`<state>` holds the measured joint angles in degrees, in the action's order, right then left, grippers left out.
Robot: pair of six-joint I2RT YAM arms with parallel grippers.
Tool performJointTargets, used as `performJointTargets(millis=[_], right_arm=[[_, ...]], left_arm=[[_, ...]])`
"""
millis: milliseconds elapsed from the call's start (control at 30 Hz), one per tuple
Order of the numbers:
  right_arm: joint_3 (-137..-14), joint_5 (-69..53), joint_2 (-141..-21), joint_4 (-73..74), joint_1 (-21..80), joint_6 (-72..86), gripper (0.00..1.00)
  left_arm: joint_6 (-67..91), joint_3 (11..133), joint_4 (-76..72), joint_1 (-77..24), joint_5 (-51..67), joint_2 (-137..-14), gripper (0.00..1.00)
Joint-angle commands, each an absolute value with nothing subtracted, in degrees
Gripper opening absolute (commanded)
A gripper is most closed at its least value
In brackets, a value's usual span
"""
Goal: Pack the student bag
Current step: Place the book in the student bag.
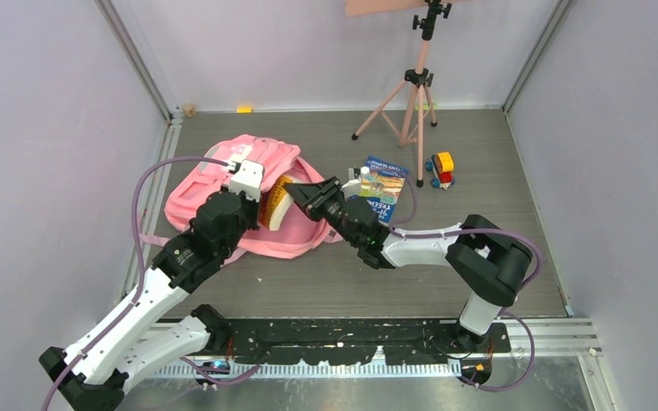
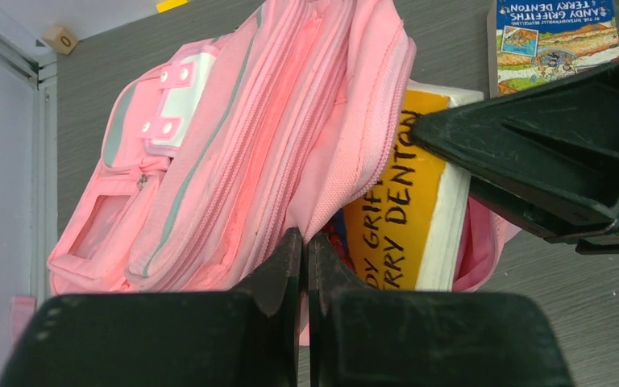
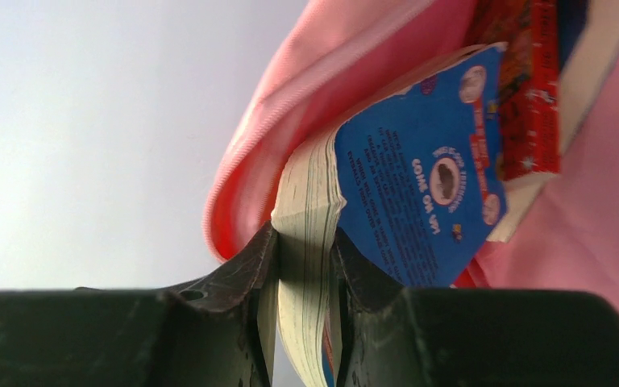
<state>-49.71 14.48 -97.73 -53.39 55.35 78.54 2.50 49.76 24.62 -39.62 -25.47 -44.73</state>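
The student bag (image 1: 223, 193), big, soft and pink, lies on its side at the left of the table, its mouth facing right. My left gripper (image 2: 304, 240) is shut on the pink rim of that mouth (image 2: 346, 169) and holds it up. My right gripper (image 3: 305, 239) is shut on a thick book (image 3: 419, 181) with a blue back cover and a yellow front (image 2: 403, 201). The book sits partly inside the bag's mouth. Deeper in the bag is another book with a red cover (image 3: 528, 97). From above, the right gripper (image 1: 298, 193) meets the yellow book (image 1: 276, 202) at the opening.
A third book (image 1: 384, 190) with a blue picture cover lies flat just right of the bag. A small toy vehicle (image 1: 441, 169) stands beyond it. A pink tripod (image 1: 415, 94) stands at the back. A small wooden block (image 1: 188, 110) sits by the back left corner.
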Motion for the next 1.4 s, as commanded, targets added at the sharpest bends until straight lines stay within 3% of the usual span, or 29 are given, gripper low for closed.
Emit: performJointTargets(millis=[0, 300, 600, 1367], right_arm=[[-44.59, 20.64, -93.83, -57.66, 55.72, 81.32, 0.01], [-38.64, 24.78, -96.5, -55.52, 55.6, 82.34, 0.01], [-46.76, 25.43, -107.87, -61.59, 55.63, 81.37, 0.01], [-60.06, 31.65, -113.53, -63.99, 48.76, 82.96, 0.01]], left_arm=[[2.37, 50.8, 18.81, -39.72, -24.97, -43.07, 0.0], [2.42, 50.76, 18.81, -39.64, -24.79, -43.39, 0.0], [2.46, 50.71, 18.76, -39.72, -24.78, -43.33, 0.0], [2.32, 50.71, 18.72, -39.68, -25.2, -42.56, 0.0]])
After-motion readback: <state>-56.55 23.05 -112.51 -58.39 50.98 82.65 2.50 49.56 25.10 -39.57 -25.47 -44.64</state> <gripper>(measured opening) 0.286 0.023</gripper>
